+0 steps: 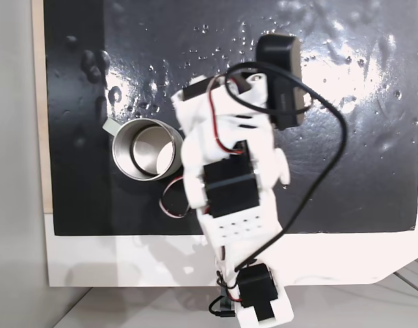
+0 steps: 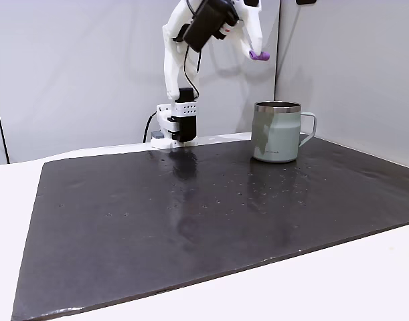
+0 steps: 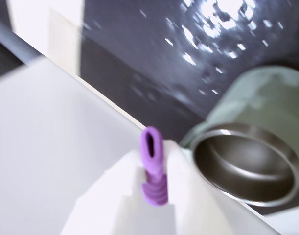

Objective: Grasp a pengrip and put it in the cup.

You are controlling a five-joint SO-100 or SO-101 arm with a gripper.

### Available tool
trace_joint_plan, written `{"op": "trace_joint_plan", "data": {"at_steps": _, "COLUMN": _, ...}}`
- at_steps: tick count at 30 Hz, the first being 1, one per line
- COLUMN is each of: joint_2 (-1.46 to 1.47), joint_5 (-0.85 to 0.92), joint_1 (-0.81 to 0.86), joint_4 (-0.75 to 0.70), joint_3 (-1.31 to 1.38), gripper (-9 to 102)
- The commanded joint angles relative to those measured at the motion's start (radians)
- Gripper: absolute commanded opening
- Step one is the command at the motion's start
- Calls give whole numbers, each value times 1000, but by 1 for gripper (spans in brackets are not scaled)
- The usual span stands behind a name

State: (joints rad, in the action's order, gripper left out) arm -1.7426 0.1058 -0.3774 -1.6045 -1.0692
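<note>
My gripper is clamped on the small purple ribbed pengrip, held high above the round sage green metal cup and a little to its left in a fixed view, presumably so it clears the rim before release. The pengrip's lower end is hidden between my white fingers. The wrist view is motion-blurred and cuts off part of the cup's body.

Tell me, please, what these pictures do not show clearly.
- Top-down fixed view: the arm's white body covers the gripper.
- Wrist view: motion blur softens the pengrip's ribs and the cup.
- Side fixed view: the gripper is too small to judge its grip.
</note>
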Motion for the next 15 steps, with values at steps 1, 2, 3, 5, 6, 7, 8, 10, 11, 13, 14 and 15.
{"op": "trace_joint_plan", "data": {"at_steps": 1, "joint_2": -60, "joint_5": 21, "joint_1": -129, "joint_4": -21, "joint_3": -29, "gripper": 0}}
{"op": "trace_joint_plan", "data": {"at_steps": 2, "joint_2": -60, "joint_5": 31, "joint_1": -158, "joint_4": -28, "joint_3": -38, "gripper": 0}}
{"op": "trace_joint_plan", "data": {"at_steps": 3, "joint_2": -60, "joint_5": 41, "joint_1": -183, "joint_4": -32, "joint_3": -46, "gripper": 0}}
{"op": "trace_joint_plan", "data": {"at_steps": 5, "joint_2": -60, "joint_5": 64, "joint_1": -229, "joint_4": -46, "joint_3": -64, "gripper": 0}}
{"op": "trace_joint_plan", "data": {"at_steps": 6, "joint_2": -60, "joint_5": 80, "joint_1": -249, "joint_4": -55, "joint_3": -77, "gripper": 0}}
{"op": "trace_joint_plan", "data": {"at_steps": 7, "joint_2": -60, "joint_5": 94, "joint_1": -268, "joint_4": -64, "joint_3": -91, "gripper": 0}}
{"op": "trace_joint_plan", "data": {"at_steps": 8, "joint_2": -63, "joint_5": 106, "joint_1": -285, "joint_4": -72, "joint_3": -106, "gripper": 0}}
{"op": "trace_joint_plan", "data": {"at_steps": 10, "joint_2": -74, "joint_5": 121, "joint_1": -310, "joint_4": -78, "joint_3": -133, "gripper": 0}}
{"op": "trace_joint_plan", "data": {"at_steps": 11, "joint_2": -77, "joint_5": 124, "joint_1": -314, "joint_4": -80, "joint_3": -138, "gripper": 0}}
{"op": "trace_joint_plan", "data": {"at_steps": 13, "joint_2": -87, "joint_5": 126, "joint_1": -314, "joint_4": -81, "joint_3": -149, "gripper": 0}}
{"op": "trace_joint_plan", "data": {"at_steps": 14, "joint_2": -91, "joint_5": 127, "joint_1": -311, "joint_4": -81, "joint_3": -153, "gripper": 2}}
{"op": "trace_joint_plan", "data": {"at_steps": 15, "joint_2": -92, "joint_5": 129, "joint_1": -308, "joint_4": -81, "joint_3": -156, "gripper": 9}}
